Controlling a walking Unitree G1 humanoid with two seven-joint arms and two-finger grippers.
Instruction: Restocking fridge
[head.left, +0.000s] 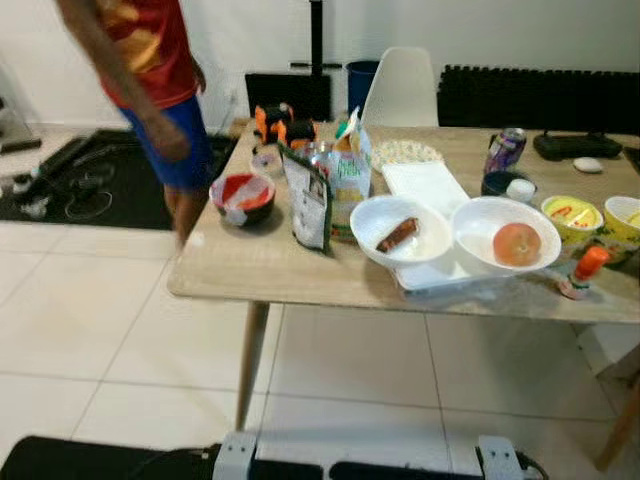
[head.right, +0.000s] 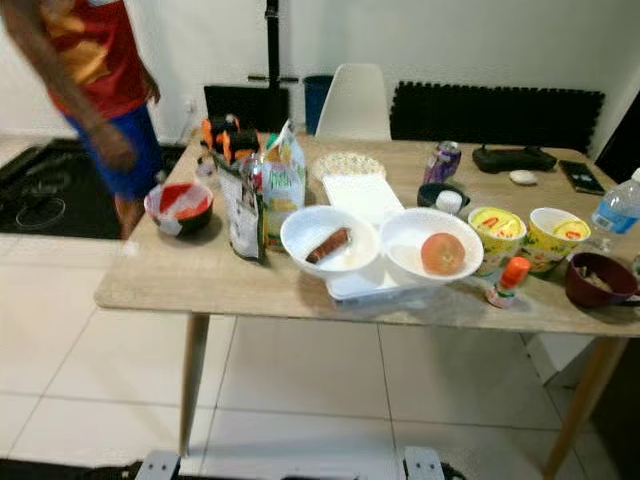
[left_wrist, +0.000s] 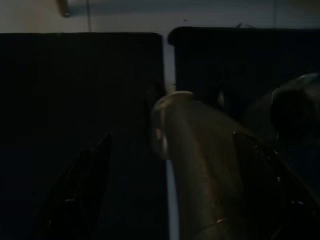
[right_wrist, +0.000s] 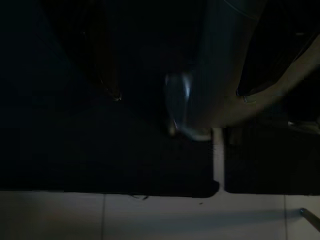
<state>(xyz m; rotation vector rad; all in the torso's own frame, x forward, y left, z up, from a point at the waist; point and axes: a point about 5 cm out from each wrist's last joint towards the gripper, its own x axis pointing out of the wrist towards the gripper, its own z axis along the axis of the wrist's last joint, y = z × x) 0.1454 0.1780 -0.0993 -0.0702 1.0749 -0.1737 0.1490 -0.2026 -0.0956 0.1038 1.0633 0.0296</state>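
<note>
While both arms are moving in the dark, their wrist views are showing only black floor mats and a strip of pale tile, so I cannot tell whether either pincer is spread or pressed together. A person (head.left: 150, 80) in a red top and blue shorts is standing at the left end of the wooden table (head.left: 260, 275). Going rightward, a dark bowl (head.left: 243, 197) is sitting near that end, then upright food packets (head.left: 325, 190), then a white bowl (head.left: 402, 232) holding a brown bar, then another white bowl (head.left: 505, 236) holding an apple (head.left: 517, 244), and yellow cups (head.right: 497, 233) are standing beyond.
</note>
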